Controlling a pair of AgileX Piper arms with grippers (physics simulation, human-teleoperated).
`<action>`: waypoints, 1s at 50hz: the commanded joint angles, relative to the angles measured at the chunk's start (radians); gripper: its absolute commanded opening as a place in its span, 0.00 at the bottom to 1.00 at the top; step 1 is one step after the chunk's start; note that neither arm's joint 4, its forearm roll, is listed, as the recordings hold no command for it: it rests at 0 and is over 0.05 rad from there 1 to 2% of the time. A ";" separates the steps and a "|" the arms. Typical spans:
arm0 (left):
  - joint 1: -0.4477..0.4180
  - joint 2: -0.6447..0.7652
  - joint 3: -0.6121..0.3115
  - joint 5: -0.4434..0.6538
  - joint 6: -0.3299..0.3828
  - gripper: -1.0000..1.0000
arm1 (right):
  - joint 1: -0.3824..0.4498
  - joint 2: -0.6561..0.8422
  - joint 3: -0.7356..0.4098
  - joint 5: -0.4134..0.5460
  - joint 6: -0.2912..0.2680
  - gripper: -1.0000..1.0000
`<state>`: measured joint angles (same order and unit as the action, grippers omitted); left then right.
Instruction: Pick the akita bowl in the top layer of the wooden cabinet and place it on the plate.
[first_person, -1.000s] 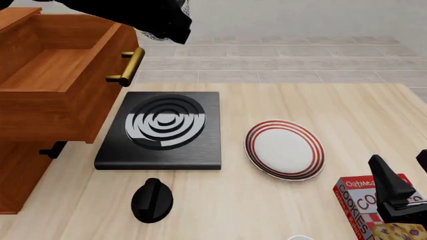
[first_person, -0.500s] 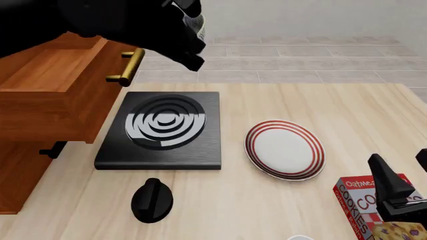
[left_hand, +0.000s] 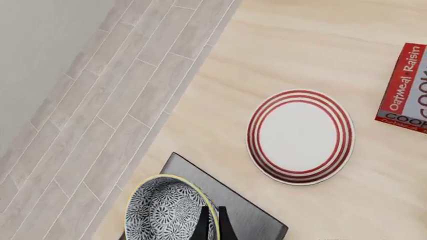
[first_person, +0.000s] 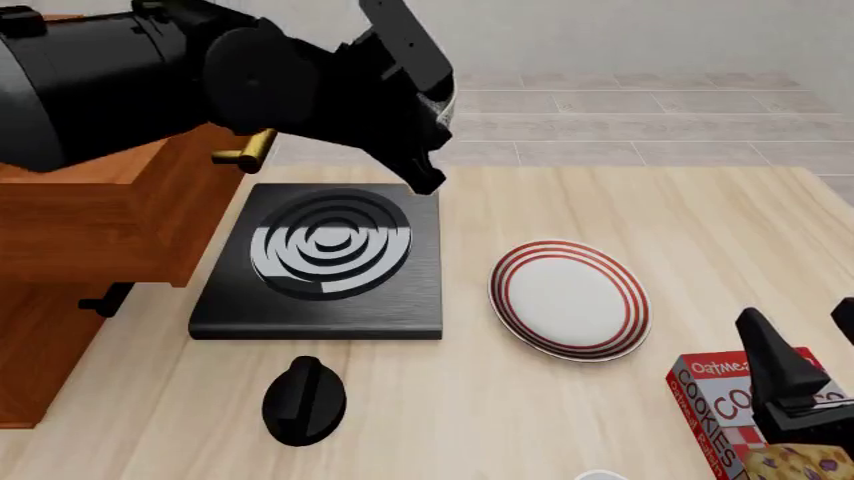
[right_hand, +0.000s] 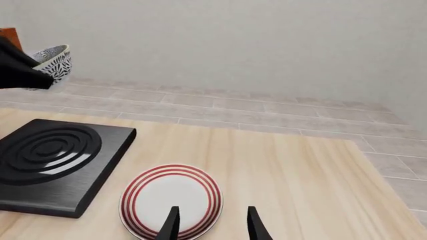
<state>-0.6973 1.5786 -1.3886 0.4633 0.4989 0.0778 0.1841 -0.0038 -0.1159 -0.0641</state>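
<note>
Above the far right corner of the black stove (first_person: 320, 262), the left gripper (left_hand: 213, 220) pinches the akita bowl's (left_hand: 167, 210) rim, so carry it level rightward and nearer, centring over the plate (first_person: 570, 299) before lowering.

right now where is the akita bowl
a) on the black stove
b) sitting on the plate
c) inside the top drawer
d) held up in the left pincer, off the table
d: the akita bowl is clamped at its rim by the left pincer, and the right wrist view shows it in the air above the far edge of the stove, while the plate is bare.
</note>
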 joint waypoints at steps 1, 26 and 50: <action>-0.015 0.013 0.037 -0.053 0.047 0.00 | 0.001 -0.011 0.000 0.012 0.000 1.00; -0.030 0.094 0.073 -0.159 0.090 0.00 | 0.008 0.045 0.001 -0.042 -0.011 1.00; -0.030 0.179 0.077 -0.230 0.115 0.00 | 0.015 0.025 0.002 -0.016 -0.015 1.00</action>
<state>-0.7278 1.7345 -1.3090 0.2605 0.6004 0.0906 0.1983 -0.0020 -0.1245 -0.0777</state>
